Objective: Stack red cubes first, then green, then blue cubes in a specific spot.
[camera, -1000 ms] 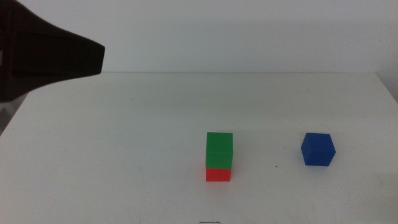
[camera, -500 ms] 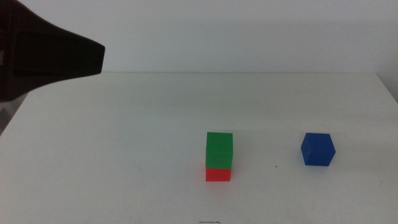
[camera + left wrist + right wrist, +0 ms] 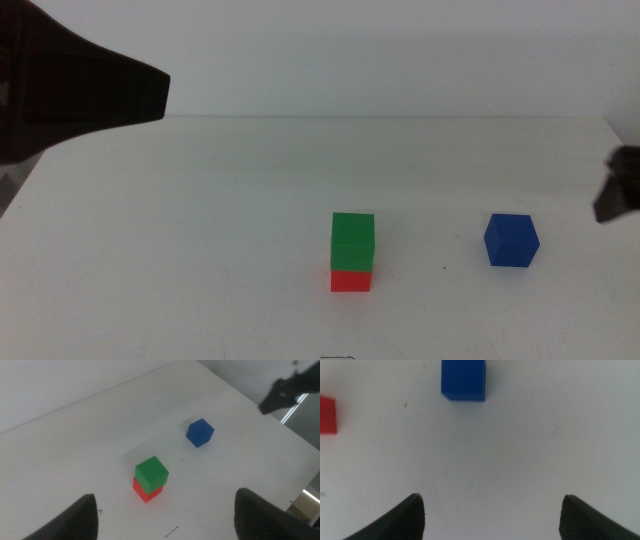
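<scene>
Since a moment ago, my right claw (image 3: 620, 188) is coming into the middle view at the right edge, where nothing was showing before; the cubes themselves are not shifting. The blue cube (image 3: 511, 240) is sitting alone on the bench (image 3: 200, 240), well apart from the stack and to its right, with the green cube (image 3: 353, 240) resting squarely on the red cube (image 3: 351, 280). My right claw is standing wide open with nothing between its jaws, and the blue cube is lying ahead of it, turned a little off square in the middle view. I am judging that a skewed closing could be nudging or twisting that cube away, and a careless placement could be toppling the two-cube stack. My left claw (image 3: 165, 515) is waiting high at the far left, likewise spread wide and empty.
</scene>
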You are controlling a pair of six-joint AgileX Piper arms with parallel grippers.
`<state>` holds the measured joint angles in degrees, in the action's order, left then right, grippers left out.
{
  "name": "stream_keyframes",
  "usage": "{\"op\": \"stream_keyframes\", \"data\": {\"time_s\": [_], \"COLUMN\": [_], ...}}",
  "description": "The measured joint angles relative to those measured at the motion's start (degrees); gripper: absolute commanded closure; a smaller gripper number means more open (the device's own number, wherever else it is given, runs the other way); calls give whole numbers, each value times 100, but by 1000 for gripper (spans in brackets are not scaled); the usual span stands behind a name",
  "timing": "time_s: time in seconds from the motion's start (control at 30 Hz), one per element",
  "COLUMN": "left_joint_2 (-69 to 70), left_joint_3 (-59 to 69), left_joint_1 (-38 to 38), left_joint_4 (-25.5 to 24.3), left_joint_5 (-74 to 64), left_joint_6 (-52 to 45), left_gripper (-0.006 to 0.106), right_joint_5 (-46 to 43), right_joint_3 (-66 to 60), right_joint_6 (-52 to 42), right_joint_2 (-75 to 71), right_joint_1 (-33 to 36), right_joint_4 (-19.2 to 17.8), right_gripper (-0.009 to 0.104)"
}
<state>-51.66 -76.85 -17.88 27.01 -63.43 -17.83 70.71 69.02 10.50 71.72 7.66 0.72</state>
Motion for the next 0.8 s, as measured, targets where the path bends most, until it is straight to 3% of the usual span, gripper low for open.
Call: {"op": "stream_keyframes", "data": {"time_s": [0.1,0.8], "left_joint_2": [0,0], "left_joint_3": [0,0], "left_joint_1": [0,0], "left_joint_4": [0,0], "left_joint_5": [0,0], "left_joint_6": [0,0], "left_gripper": [7,7], "right_joint_5": [0,-230], "right_joint_3": [430,1467], "right_joint_6": [246,340], "right_joint_2": [634,2931], "right_joint_1": [170,310], "right_joint_4": [-102,151], "right_gripper": [24,24]}}
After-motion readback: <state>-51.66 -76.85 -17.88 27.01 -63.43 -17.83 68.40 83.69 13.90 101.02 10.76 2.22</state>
